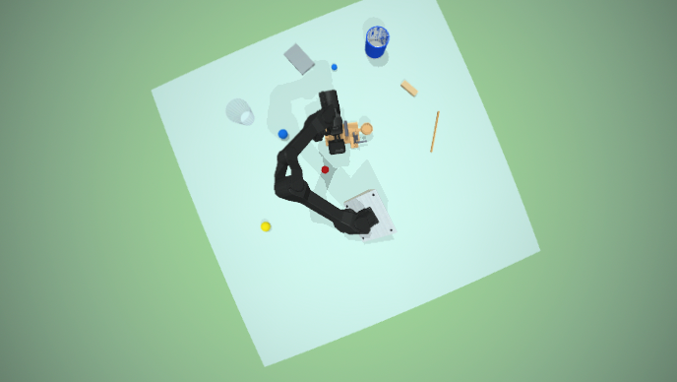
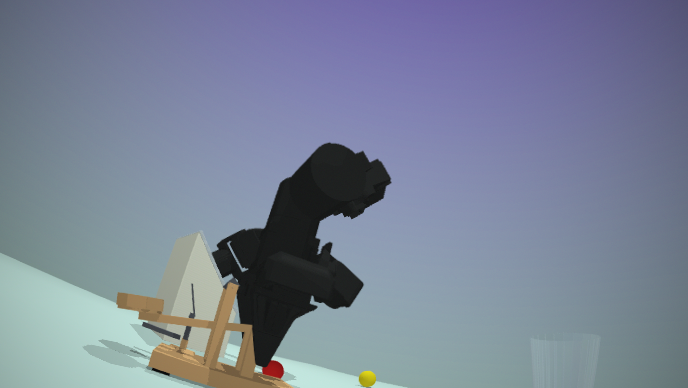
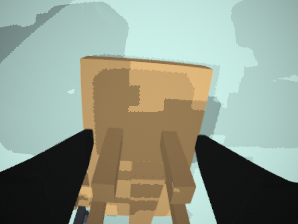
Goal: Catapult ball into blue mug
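The wooden catapult (image 1: 354, 127) (image 2: 220, 330) (image 3: 150, 85) stands upright on the table, partly under the arm in the overhead view. Its throwing cup (image 1: 366, 129) (image 2: 140, 302) is raised and looks empty. My gripper (image 2: 263, 362) (image 3: 145, 139) is partly open, fingers pointing down over the end of the catapult away from the cup. The fingertips stand on either side of the short posts, close to the base's edges, with no clear grip. The blue mug (image 1: 375, 49) stands near the far edge. A red ball (image 1: 325, 169) (image 2: 275, 371) lies beside the catapult.
A larger blue ball (image 1: 282, 134), a small blue ball (image 1: 334, 67) and a yellow ball (image 1: 266, 226) (image 2: 367, 378) lie around. A clear cup (image 1: 239, 112) (image 2: 565, 362), grey block (image 1: 298, 59), wooden block (image 1: 408, 88) and thin rod (image 1: 435, 132) are also there.
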